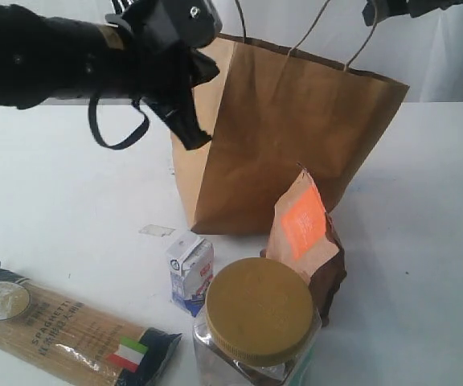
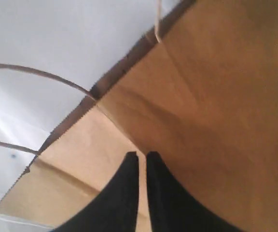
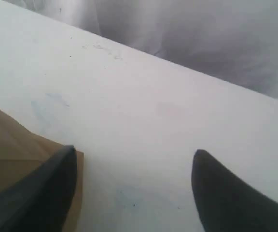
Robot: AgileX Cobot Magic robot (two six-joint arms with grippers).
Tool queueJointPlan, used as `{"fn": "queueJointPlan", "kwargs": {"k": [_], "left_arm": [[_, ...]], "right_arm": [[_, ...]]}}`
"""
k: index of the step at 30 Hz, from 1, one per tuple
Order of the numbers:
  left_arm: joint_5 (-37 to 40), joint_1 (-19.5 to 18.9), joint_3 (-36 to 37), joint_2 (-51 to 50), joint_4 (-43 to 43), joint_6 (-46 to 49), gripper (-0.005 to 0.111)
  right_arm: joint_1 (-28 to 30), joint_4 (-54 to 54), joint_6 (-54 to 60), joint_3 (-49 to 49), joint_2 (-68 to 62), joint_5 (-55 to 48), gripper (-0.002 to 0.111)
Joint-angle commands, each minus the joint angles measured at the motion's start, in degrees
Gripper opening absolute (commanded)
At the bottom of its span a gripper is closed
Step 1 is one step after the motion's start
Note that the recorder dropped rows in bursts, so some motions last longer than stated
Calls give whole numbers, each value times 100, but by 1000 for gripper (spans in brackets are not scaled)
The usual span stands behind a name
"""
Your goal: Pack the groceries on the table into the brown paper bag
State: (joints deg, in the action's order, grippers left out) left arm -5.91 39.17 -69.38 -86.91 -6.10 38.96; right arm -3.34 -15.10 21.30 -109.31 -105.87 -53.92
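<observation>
The tall brown kraft paper bag stood upright on the large flat white tabletop, towards the far side, mouth up and its twisted paper-cord handles rising above the rim. The left gripper hung at the bag's left wall, black and angled downward, with a black cable loop drooping under the arm. In the left wrist view that left gripper had its two dark fingers drawn almost together, only a thin slit between them, nothing in it, and the bag's brown side filled the right and lower part of the picture behind.

The right gripper had its fingers spread wide and empty, above bare white table with a brown corner of the bag just beside one finger. In the exterior view only a dark piece of the right arm showed at the top edge, above the handles.

The groceries sat in front of the bag. The brown-orange pouch stood upright just before the bag's front wall. The small white-blue carton stood to its left. The clear jar with the mustard lid was nearest the camera, between them and overlapping the pouch in view. The long spaghetti pack with the Italian flag lay flat at the near left, well apart from the bag. A small pale scrap lay on the table near the bag's base
</observation>
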Motion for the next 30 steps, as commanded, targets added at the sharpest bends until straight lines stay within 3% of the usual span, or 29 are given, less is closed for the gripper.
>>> {"fn": "queueJointPlan", "kwargs": {"k": [1,4,6,9,10,11,12,14,20,30], "left_arm": [[1249,26,-888,-382,-387,-1664,23],[3502,26,-2095,-724,-387,-1550,11],[4637,91,-3001,-947,-396,-996,0],[4508,151,-3659,-1155,-455,420,6],[4372,151,-3741,-1257,-700,1370,19],[4284,151,-3741,-1311,-791,1665,28],[4215,151,-3741,-1427,-765,1779,47],[3957,151,-3741,-1727,-647,1779,62],[3445,151,-3741,-2171,388,1800,61],[3243,151,-4140,-2182,412,1636,61]], "right_arm": [[320,-14,-378,-77,-350,-540,63],[517,-538,-340,-94,-567,-973,63],[533,-867,-80,-94,-606,-974,63],[508,-1240,206,-94,-522,-1114,63],[508,-1267,241,-94,-459,-1151,63],[508,-1267,253,-94,-427,-1151,63],[508,-1267,253,-94,-375,-1151,63],[508,-1267,253,-94,-336,-1150,63],[508,-1267,253,-72,-336,-1364,63],[508,-1496,582,-61,-336,-1580,63]]}}
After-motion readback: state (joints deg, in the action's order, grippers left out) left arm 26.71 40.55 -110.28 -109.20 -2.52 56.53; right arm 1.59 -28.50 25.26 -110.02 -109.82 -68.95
